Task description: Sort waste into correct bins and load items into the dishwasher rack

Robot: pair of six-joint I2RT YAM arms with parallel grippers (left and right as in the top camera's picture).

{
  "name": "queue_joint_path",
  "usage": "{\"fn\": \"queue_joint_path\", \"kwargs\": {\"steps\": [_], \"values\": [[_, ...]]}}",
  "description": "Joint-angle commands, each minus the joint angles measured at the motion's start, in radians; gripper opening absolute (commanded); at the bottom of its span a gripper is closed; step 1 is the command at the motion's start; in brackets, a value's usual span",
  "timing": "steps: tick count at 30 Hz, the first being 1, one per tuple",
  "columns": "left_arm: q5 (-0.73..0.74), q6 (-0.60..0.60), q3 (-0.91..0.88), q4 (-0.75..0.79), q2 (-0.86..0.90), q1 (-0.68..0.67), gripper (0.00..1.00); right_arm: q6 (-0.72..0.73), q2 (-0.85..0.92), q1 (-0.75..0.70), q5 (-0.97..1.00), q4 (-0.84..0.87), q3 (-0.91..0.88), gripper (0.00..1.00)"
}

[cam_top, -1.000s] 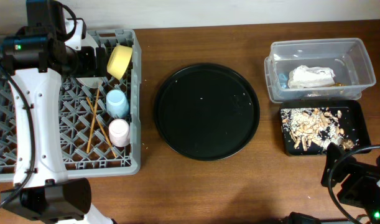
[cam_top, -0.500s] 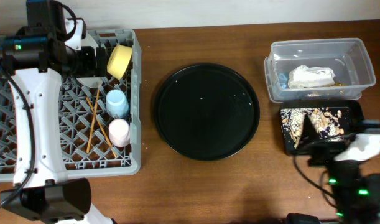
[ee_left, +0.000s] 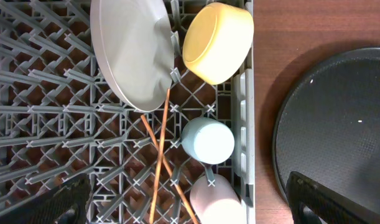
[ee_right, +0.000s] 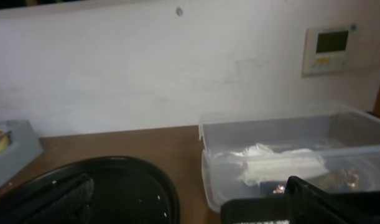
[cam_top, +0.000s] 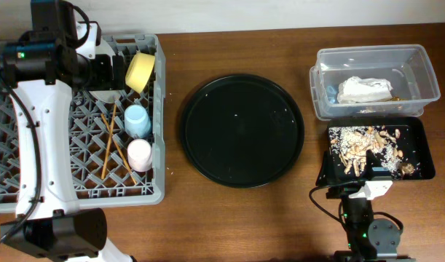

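Note:
The grey dishwasher rack [cam_top: 91, 185] at the left holds the pale plate [ee_left: 130, 53], the yellow bowl [cam_top: 140, 71], the light-blue cup [cam_top: 137, 120], the pink cup [cam_top: 140, 154] and the chopsticks [cam_top: 109, 142]. My left gripper [ee_left: 190, 205] is open and empty above them. The white napkin [cam_top: 364, 89] lies in the clear tub [cam_top: 320, 87]. Brown food scraps [cam_top: 364, 145] lie in the shallow black tray [cam_top: 426, 156]. My right gripper [ee_right: 190, 205] is open and empty, low at the table's front, facing the tub [ee_right: 270, 127] and the napkin [ee_right: 280, 165].
The big round black tray [cam_top: 240, 131] sits in the middle of the table with nothing on it; it also shows in the left wrist view [ee_left: 339, 124] and the right wrist view [ee_right: 115, 186]. A white wall stands behind the table.
My right arm has swung left from the front right corner, passed over the shallow black tray, and now sits at the front edge below it. The left arm has not moved.

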Motion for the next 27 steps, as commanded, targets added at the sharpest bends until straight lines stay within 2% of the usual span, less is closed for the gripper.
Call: {"fn": "queue_joint_path", "kwargs": {"steps": [1,5,27], "values": [[0.011,0.005,0.008,-0.001,-0.002,-0.002,0.99,0.000,-0.014,0.006,0.034,-0.022,-0.026,0.98],[0.011,0.005,0.008,-0.001,-0.002,-0.002,0.99,0.004,-0.014,0.008,0.031,-0.132,-0.026,0.99],[0.011,0.005,0.008,-0.001,-0.002,-0.002,0.99,0.004,-0.013,0.007,0.028,-0.130,-0.026,0.98]]}}
